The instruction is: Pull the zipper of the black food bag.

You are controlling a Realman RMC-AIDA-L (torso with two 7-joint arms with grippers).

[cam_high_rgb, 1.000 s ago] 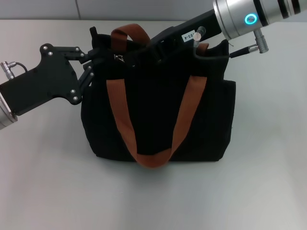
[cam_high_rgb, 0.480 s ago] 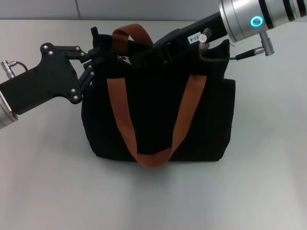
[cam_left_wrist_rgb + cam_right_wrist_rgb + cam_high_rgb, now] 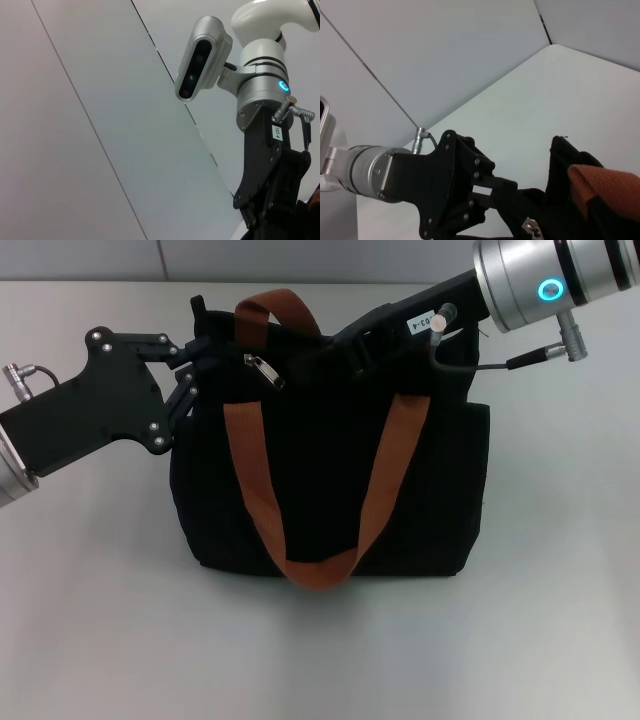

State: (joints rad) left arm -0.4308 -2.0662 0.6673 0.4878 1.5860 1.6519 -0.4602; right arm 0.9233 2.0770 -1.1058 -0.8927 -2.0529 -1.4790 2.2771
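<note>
Right gripper [image 3: 335,345] fingers lie hidden against the black food bag [image 3: 330,490].

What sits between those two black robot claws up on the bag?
In the head view, the zipper and an orange strap lie between the left gripper and right gripper.

A bare robot test lab or studio: a plain white tabletop [image 3: 90,640] meets smooth grey wall panels [image 3: 75,125] split by thin dark seams, and a grey camera unit [image 3: 202,57] is mounted on the robot's arm.
</note>
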